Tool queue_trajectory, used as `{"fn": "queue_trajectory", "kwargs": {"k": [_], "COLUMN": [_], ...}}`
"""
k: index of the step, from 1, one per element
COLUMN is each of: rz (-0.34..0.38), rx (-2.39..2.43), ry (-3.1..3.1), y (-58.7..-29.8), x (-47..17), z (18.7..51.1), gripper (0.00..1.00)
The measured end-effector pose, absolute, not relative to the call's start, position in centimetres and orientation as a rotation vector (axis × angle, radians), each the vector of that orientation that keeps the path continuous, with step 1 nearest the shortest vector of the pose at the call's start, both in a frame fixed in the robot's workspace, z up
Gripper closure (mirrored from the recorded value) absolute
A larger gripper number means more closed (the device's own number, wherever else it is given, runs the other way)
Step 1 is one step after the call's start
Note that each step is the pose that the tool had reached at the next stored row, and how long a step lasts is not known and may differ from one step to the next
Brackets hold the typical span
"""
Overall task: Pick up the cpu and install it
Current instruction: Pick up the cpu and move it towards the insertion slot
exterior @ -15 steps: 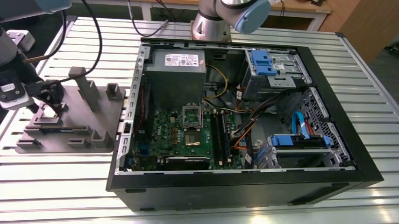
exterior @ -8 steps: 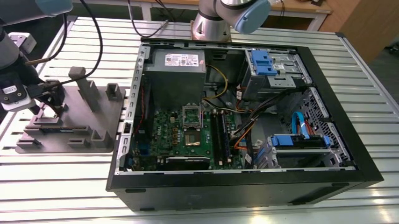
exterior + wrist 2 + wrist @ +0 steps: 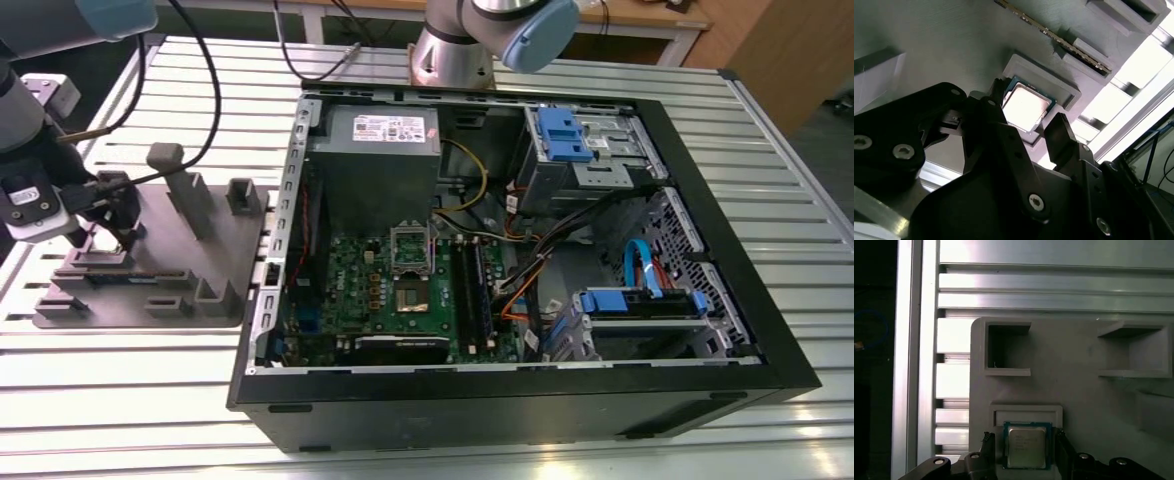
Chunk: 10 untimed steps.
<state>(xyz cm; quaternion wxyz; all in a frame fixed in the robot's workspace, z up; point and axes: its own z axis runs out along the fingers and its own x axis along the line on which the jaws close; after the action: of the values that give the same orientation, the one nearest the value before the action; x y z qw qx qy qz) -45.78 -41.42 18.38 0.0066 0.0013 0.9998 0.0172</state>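
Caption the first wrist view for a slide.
Gripper, open, straddles the cpu seated in a recess of the grey plate.

Bright, even light — glare washes out the cpu (image 3: 1025,106) in the second wrist view.

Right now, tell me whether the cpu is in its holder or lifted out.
In: the cpu lies flat in a recess of the grey plate, open tool straddling it.

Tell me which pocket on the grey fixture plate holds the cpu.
The low framed square pocket straddled by the gripper: the cpu lies flat in it. The two deeper box pockets look empty.
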Motion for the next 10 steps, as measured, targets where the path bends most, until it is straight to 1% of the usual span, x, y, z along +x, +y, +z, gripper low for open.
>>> {"fn": "queue_trajectory", "kwargs": {"k": [10], "rz": [0.052], "rx": [0.005], "ry": [3.127], "y": [-41.42], "x": [-45.79], "z": [18.08], "gripper": [0.41]}}
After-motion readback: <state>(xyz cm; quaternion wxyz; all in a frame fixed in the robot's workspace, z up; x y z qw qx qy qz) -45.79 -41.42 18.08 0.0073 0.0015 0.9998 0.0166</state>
